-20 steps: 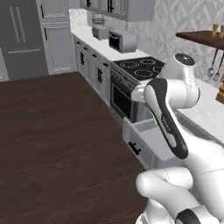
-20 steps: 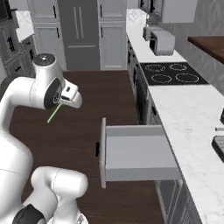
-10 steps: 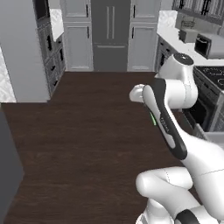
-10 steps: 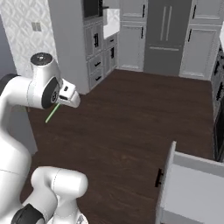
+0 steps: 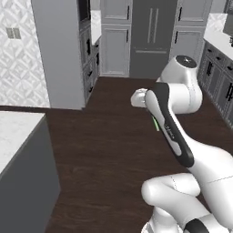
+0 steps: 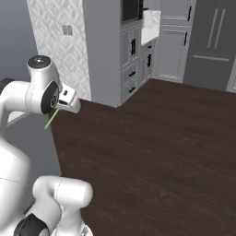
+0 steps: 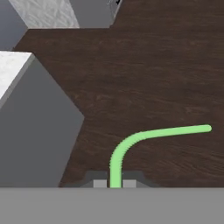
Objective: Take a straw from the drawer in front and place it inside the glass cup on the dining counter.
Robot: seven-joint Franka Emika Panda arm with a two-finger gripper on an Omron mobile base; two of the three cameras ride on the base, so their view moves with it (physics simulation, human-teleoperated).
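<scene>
My gripper (image 7: 114,183) is shut on the straw (image 7: 144,135), a bright green stick that bends and juts out over the dark floor. Seen from the right base, the straw (image 6: 50,119) hangs slanting down from the gripper (image 6: 59,109) at chest height. From the left base, a short green piece of the straw (image 5: 156,124) peeks out beside my forearm. One corner of the dining counter (image 5: 12,133), white marble over grey sides, lies low on the left; the hand view has this dining counter (image 7: 12,70) at its left. The drawer and the glass cup are out of view.
Dark wood floor (image 5: 104,150) spreads ahead. A tall grey cabinet block (image 5: 59,50) stands at the back left, and a grey fridge (image 5: 152,36) at the far end. Base cabinets (image 5: 218,86) run along the right.
The base has swung round to the left, so the whole picture has shifted. The drawer and stove have left the views and the dining counter's corner has come in. The straw stays gripped.
</scene>
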